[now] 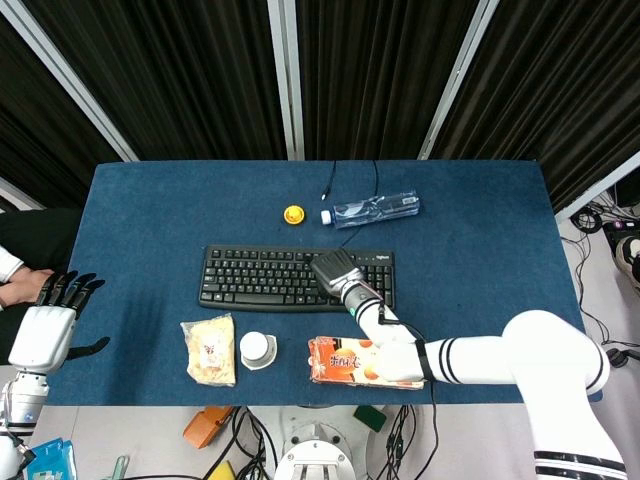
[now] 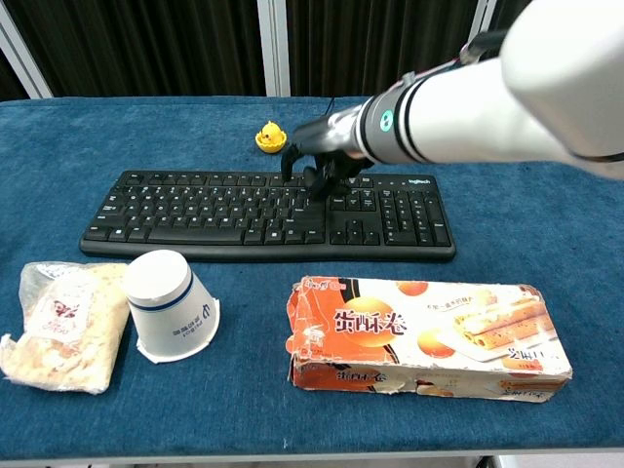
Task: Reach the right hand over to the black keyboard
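The black keyboard lies flat across the middle of the blue table. My right hand hovers over its right half, fingers curled downward with the tips just above or touching the keys near the arrow block; it holds nothing. My left hand is off the table's left edge in the head view, fingers spread, empty, far from the keyboard. It does not show in the chest view.
An orange snack box lies in front of the keyboard under my right forearm. An upturned paper cup and a bagged snack sit front left. A yellow toy and a plastic bottle lie behind the keyboard.
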Motion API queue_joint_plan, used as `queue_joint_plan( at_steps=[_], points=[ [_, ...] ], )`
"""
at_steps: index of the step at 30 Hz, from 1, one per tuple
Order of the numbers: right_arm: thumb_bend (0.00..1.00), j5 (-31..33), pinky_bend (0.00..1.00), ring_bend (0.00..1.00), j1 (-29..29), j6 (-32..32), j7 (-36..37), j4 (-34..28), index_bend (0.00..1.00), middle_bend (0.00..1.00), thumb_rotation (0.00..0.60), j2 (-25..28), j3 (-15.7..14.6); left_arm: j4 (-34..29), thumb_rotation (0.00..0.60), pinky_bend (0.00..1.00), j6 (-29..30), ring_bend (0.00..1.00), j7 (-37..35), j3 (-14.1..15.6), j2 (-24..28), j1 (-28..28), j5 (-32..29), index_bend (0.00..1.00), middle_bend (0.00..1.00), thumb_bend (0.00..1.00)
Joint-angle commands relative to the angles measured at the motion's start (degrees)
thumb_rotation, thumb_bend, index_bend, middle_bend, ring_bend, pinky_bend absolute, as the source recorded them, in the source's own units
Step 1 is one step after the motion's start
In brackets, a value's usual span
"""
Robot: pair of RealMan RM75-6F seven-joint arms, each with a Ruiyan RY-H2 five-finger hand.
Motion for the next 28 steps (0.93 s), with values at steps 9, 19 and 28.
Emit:
queue_joint_plan(
  at_steps=[9, 19, 28],
  points=[
    [0.37, -29.6, 0.4, 0.24, -18.7, 29.4, 8.3, -22.8, 0.0, 0.3, 0.421, 18.4, -8.5, 0.4, 0.6, 0.0, 0.6, 0.08, -0.8, -0.1, 0.0, 0.2, 0.3, 0.17, 0.14, 0.12],
    [0.22, -53.6, 0.0, 0.0, -42.2, 48.6, 24.9, -19.2, 0.0, 0.0, 0.416, 23.9, -20.3, 0.5, 0.6, 0.0, 1.7, 0.08, -1.1, -0.1, -0.1, 0.7, 0.7, 0.17, 0.14, 0.12],
    [0.22, -60.9, 0.0, 0.0, -55.6, 54.1, 35.3, -12.2, 0.0, 0.0, 0.415, 24.8, -21.8, 0.0, 0.6, 0.0, 2.3, 0.08, -0.8, -0.1, -0.3, 1.2, 0.6, 0.17, 0.14, 0.12]
  ],
)
